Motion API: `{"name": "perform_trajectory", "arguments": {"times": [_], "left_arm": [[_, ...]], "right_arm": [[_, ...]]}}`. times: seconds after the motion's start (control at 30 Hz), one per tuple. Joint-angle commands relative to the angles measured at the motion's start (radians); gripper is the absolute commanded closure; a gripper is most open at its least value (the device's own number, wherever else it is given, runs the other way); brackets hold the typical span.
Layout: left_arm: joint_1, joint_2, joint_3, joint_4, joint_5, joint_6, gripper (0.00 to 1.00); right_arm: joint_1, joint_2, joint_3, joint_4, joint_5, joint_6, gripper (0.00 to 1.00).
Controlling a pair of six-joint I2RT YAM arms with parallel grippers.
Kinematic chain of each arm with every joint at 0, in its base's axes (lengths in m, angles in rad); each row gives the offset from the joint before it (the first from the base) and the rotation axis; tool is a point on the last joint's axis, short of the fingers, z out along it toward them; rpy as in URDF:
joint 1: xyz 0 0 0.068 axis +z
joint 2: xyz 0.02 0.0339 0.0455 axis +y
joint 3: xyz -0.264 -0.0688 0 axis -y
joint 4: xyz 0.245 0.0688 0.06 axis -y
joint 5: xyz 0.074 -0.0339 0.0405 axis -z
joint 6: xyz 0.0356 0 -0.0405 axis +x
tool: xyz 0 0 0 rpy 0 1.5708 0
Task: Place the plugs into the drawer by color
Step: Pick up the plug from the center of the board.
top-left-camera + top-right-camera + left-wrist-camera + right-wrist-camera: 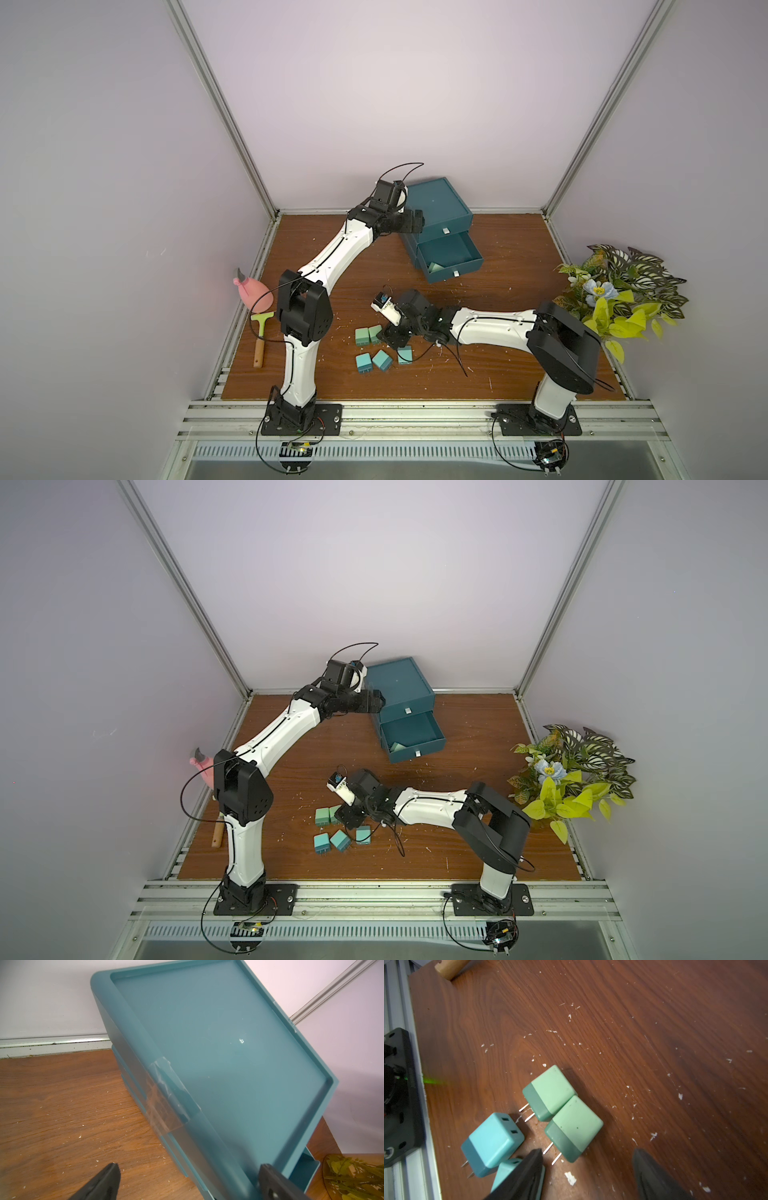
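Lilac walls and aluminium framing enclose a brown wood-grain bench (519, 257) flecked with white chips.

- Far left edge: pink toy (254, 293). A scraper (260, 345) with a green head and wooden handle lies just in front of it.
- Centre front: two green plugs (362, 336) lie side by side and touching. Three turquoise plugs (382, 360) lie just nearer the front edge.
- Right gripper (587, 1150): low over these plugs, jaws parted, holding nothing. In the right wrist view one green plug lies just ahead of its fingers (529, 1172).
- Left gripper (189, 1165): at the left side of the chest (436, 203), jaws spread wide. One finger is over the bench and the other over the chest top; it grips nothing.
- Chest: dark teal, rear centre, near the back wall. The top drawer (440, 227) is shut. The open drawer (451, 249) below it holds a single plug (436, 267), green, against its front wall.
- Far right: artificial plant (615, 291) with a blue flower.
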Motion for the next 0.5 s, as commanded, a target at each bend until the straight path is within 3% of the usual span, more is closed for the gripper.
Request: {"name": "perform_trajectory", "arguments": {"times": [0.0,0.47], "left_arm": [[0.011,-0.025,-0.024,-0.054,-0.018,0.015,0.01],[0.011,-0.028,-0.030,-0.055,-0.010,0.013,0.01]], "right_arm": [[0.015,0.018,0.048,0.034,0.007,-0.005,0.22],[0.029,0.099,0.098,0.032,0.033,0.043,0.20]]}}
